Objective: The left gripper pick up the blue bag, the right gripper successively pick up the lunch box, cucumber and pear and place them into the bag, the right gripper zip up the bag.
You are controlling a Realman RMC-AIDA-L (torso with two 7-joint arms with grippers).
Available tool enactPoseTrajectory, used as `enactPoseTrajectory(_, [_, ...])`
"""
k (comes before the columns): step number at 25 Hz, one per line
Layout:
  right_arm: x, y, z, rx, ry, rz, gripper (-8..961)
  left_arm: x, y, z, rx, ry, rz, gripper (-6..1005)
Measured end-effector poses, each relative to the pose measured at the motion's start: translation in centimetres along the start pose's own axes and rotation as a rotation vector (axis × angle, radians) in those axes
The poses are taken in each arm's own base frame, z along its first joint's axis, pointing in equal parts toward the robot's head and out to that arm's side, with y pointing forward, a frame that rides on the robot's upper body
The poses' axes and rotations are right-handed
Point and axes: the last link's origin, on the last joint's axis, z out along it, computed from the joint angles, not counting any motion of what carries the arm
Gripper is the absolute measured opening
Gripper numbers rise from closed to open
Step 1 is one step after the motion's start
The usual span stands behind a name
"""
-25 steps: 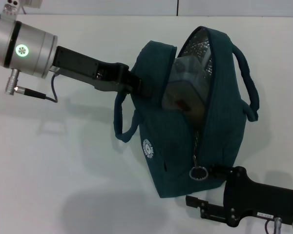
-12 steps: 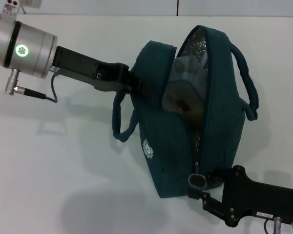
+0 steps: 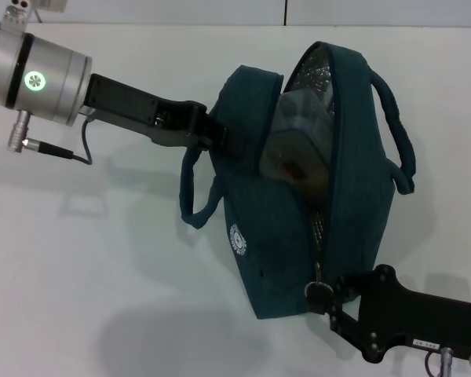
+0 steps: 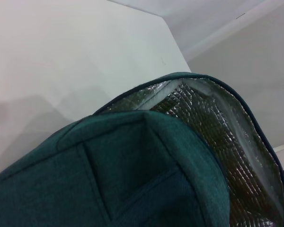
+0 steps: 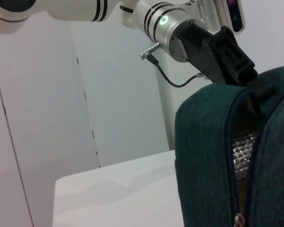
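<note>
The blue bag [image 3: 298, 228] stands on the white table [image 3: 102, 259], its zipper gaping along the top and showing silver foil lining [image 4: 213, 127]. My left gripper [image 3: 230, 141] is shut on the bag's upper side panel. The clear lunch box [image 3: 298, 141] with its red label shows through the opening. The cucumber and pear are hidden. At the bag's lower end my right gripper [image 3: 323, 297] is closing on the ring zipper pull [image 3: 317, 290]. In the right wrist view the bag [image 5: 213, 156] fills the near side, with the left gripper [image 5: 234, 59] above it.
Two loop handles hang off the bag, one on the left [image 3: 190, 188] and one on the right [image 3: 399, 133]. A thin black cable [image 3: 82, 153] dangles under the left arm's silver joint [image 3: 35, 78]. The table's far edge [image 3: 180, 23] meets a pale wall.
My right gripper has stayed at the bag's lower end and is closing on the ring zipper pull. The ring dropped from hanging loose into the fingers. The left arm and bag stayed still.
</note>
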Motion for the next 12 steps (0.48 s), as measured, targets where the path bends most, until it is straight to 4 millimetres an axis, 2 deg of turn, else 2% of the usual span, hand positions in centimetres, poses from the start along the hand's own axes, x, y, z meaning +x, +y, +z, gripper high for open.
enactPoseTrajectory(12, [0.04,-0.11,-0.44,0.026,-0.013,0.011,7,-0.09,-0.05,-0.05,-0.001,0.003,-0.003,69])
